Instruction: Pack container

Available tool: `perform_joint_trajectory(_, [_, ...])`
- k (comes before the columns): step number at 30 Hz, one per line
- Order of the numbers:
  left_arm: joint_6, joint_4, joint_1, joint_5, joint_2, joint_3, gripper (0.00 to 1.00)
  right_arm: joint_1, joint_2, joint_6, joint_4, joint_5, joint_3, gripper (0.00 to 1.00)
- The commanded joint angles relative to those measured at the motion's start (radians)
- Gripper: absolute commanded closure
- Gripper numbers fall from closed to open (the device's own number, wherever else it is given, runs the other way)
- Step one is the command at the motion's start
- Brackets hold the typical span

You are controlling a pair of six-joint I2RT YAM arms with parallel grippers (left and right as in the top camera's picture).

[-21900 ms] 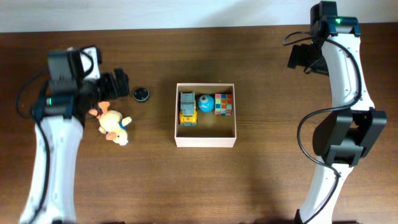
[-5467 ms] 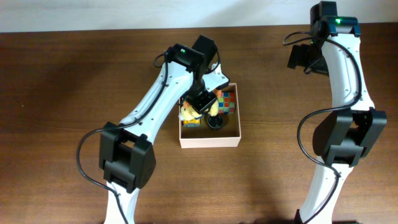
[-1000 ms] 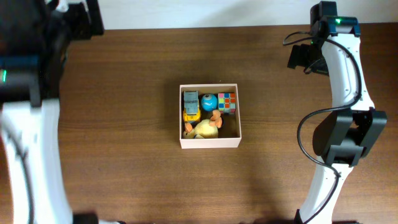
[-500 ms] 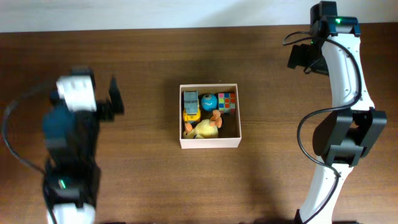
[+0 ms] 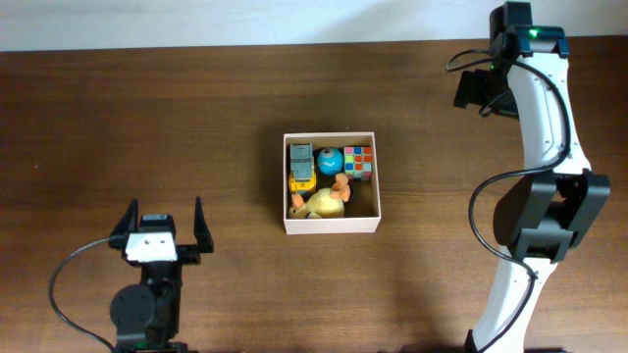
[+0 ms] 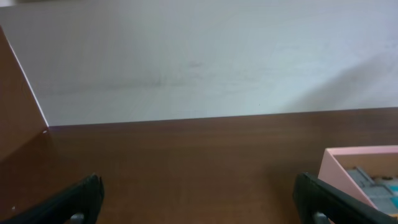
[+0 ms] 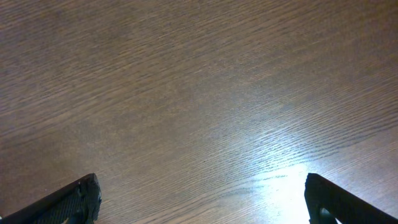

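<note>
Since nothing sits between them, both my jaws stand wide open: L gripper (image 5: 165,207) and R gripper (image 7: 200,191) hold nothing. The container (image 5: 332,226) lies ahead & right of my L jaws, well apart — and far left of my R jaws. Inside it: toy truck (image 5: 300,167), blue ball (image 5: 329,160), color cube (image 5: 358,162), yellow duck (image 5: 322,204). My R jaws hang over the brown table (image 7: 199,93).
</note>
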Motion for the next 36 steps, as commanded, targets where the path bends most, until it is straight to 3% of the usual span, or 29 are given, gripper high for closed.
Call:
perform_joint_trajectory(1, [0.016, 0.007, 0.002, 0.008, -0.049, -0.044, 0.01, 0.003, -0.019, 0.008, 0.003, 0.013, -0.001, 0.01])
perform_joint_trajectory(10, [0.016, 0.006, 0.006, -0.008, -0.196, -0.169, 0.01, 0.003, -0.019, 0.008, 0.003, 0.013, -0.001, 0.01])
perform_joint_trajectory(17, [0.016, -0.176, 0.019, -0.007, -0.31, -0.176, 0.01, 0.003, -0.019, 0.008, 0.003, 0.013, -0.001, 0.01])
perform_joint_trajectory(36, [0.034, -0.2, 0.02, 0.003, -0.307, -0.176, 0.01, 0.003, -0.019, 0.008, 0.003, 0.013, -0.001, 0.01])
